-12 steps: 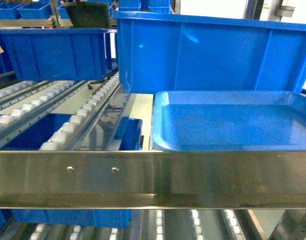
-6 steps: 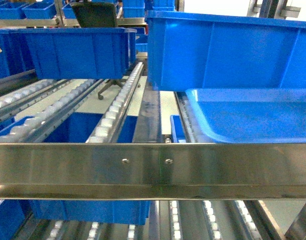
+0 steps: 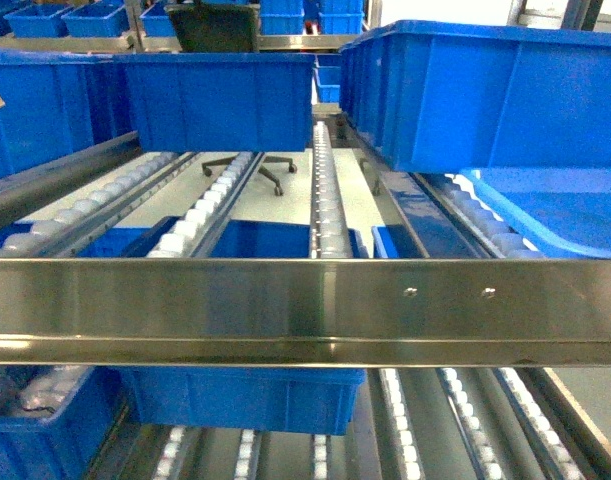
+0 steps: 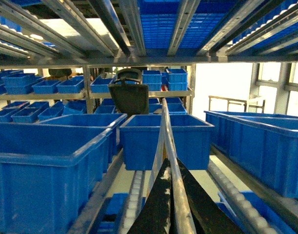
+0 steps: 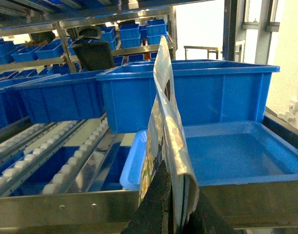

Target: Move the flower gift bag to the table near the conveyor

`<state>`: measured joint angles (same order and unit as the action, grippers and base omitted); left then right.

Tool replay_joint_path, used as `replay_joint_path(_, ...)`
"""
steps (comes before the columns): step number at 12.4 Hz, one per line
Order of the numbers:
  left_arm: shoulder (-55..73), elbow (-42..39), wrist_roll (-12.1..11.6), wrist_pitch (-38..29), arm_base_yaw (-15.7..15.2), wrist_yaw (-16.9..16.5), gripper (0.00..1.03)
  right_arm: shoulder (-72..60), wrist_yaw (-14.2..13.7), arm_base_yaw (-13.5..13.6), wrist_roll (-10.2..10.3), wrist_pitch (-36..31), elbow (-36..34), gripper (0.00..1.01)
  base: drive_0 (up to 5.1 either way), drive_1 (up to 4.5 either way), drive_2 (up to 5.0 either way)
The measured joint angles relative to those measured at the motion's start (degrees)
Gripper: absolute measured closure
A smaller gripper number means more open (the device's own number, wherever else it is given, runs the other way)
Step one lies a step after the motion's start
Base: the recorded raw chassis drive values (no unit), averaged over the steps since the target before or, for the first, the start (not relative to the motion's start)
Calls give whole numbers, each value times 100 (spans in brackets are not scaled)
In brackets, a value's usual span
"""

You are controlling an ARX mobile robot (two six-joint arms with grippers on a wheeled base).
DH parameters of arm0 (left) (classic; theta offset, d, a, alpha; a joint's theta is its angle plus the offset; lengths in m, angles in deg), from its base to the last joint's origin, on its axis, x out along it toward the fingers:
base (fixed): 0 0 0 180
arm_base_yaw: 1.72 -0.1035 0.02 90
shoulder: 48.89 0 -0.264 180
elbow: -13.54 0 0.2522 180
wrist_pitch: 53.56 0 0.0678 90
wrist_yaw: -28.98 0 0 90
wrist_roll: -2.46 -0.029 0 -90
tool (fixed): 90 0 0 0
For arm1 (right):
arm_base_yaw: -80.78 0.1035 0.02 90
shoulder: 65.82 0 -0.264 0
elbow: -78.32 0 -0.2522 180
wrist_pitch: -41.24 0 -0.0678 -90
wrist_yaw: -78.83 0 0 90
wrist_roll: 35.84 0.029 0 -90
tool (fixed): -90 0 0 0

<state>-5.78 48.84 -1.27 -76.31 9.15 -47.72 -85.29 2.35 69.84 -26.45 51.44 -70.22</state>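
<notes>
The flower gift bag (image 5: 161, 107), flat with a pale flower print, stands upright in the right wrist view. My right gripper (image 5: 177, 187) is shut on its lower edge. In the left wrist view a thin pale strip (image 4: 169, 136), seemingly the same bag edge-on, rises between the black jaws of my left gripper (image 4: 172, 165), which is shut on it. The conveyor (image 3: 325, 190), sloping steel tracks with white rollers (image 5: 66, 161), fills the head view. Neither gripper shows in the head view. The table is out of view.
A steel crossbar (image 3: 305, 310) spans the front of the head view. A shallow blue tray (image 5: 236, 156) lies at the right with a large blue bin (image 3: 485, 95) behind it. More blue bins (image 3: 215, 100) stand on the tracks and shelves, and an office chair (image 3: 250, 165) is beyond.
The head view has swung left: the tray and the big bin slid to the right edge, and more roller tracks and bins came into view at the left.
</notes>
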Motion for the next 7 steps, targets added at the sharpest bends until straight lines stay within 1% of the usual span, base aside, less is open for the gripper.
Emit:
replay_joint_path(4,-2,0,0,0,0,-2,101,7,0,0,2,9,0,99,-493,133,336)
replay_joint_path(7,-9,-2,0,-2,0,0,101,7,0,0,2,13,0,99,-497,239,239)
